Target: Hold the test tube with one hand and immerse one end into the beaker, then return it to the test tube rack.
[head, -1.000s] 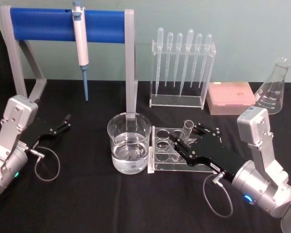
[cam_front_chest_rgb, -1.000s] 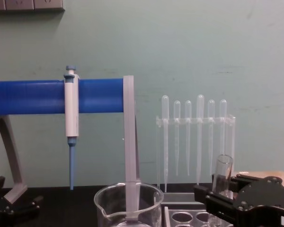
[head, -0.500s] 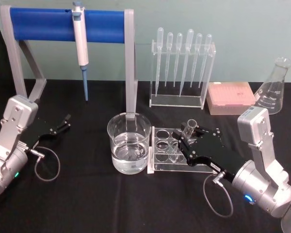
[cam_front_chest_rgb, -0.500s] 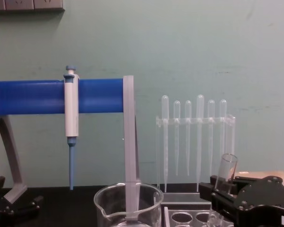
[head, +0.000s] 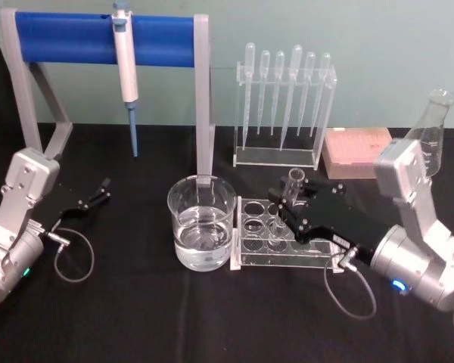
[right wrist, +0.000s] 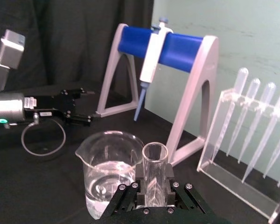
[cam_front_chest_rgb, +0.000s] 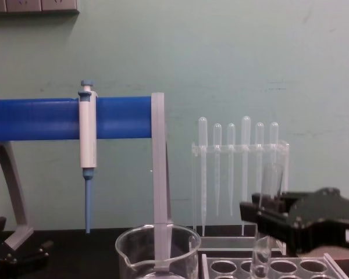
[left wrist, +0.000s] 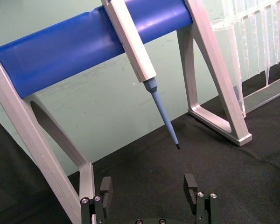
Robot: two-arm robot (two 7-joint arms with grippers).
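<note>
Right gripper (head: 287,206) clamps test tube (head: 293,183) upright, round end at rack (head: 251,255) top, beaker (head: 202,223) just left. Risk: swinging left too low knocks glass on rim. Left gripper (head: 98,193) parked at left, spread wide

We see the clear beaker (head: 201,223) on a black cloth (head: 136,302). Behind the beaker, a blue-and-grey stand (head: 68,38) carries a white-and-blue pipettor (head: 125,68). Right of the beaker: black right gripper (head: 289,206), clear test tube (head: 295,180), pink box (head: 361,151).
</note>
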